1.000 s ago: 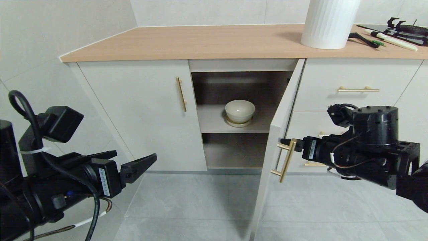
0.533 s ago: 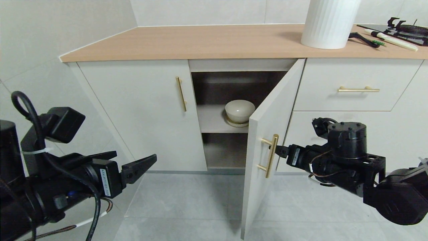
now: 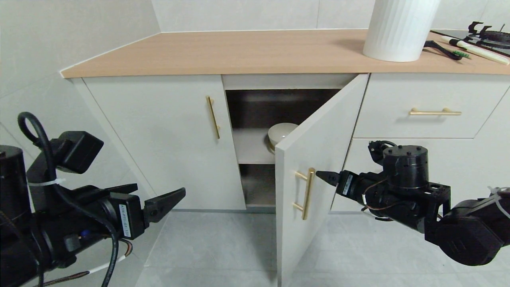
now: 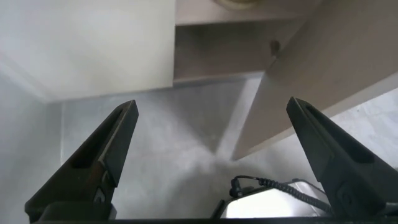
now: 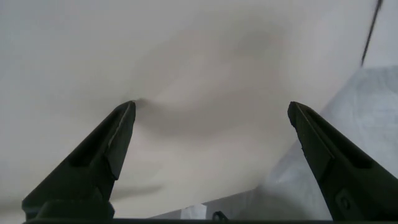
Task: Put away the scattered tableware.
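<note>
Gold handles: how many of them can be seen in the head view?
3: the closed left door's handle, the half-open door's handle, and the upper right drawer's handle. The right arm may hide more on the fronts behind it.

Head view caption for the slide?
Open right hand at the half-open cabinet door, beside its gold handle; bowl on the shelf inside.

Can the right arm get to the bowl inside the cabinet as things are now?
Probably not. The half-shut cabinet door stands between the right gripper and the bowl; the gripper is at the door's outer face, beside the handle.
</note>
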Controlling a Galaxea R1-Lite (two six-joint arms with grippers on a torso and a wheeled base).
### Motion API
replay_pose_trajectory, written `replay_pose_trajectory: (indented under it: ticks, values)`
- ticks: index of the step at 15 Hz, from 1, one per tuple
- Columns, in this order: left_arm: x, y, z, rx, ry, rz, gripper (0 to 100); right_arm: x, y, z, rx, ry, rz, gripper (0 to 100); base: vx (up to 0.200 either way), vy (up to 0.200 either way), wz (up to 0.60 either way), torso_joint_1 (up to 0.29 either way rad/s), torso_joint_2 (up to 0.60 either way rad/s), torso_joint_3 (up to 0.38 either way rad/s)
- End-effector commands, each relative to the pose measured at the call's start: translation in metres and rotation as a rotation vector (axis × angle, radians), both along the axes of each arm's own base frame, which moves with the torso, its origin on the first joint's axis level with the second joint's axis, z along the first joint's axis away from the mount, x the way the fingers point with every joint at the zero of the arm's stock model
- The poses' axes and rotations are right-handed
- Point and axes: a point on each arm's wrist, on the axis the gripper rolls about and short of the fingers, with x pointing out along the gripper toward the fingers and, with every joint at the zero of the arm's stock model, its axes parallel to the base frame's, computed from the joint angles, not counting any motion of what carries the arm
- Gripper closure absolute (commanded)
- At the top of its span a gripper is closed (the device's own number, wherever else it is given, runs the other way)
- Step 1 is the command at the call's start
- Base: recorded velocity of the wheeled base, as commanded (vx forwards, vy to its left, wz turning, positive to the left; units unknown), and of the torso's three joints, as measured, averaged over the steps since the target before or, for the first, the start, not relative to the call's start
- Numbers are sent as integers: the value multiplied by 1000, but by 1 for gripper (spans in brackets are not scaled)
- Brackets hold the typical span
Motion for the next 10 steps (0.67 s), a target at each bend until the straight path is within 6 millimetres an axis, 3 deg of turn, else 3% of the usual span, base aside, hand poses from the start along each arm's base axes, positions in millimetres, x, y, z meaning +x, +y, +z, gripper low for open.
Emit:
replay_pose_trajectory:
  ticks: [1,4,10]
  values:
    - [1,0,0,-1,2,0,0,2,2,0,3,-3,2,0,200,0,0,7,7,2]
    - [1,0,0,0,1,-1,0,5,4,-1,29,6,-6,0,200,0,0,2,4,4]
    - [0,0,0,-3,-1,0,0,21,11,-2,85,-9,-84,0,0,0,0,0,0,0]
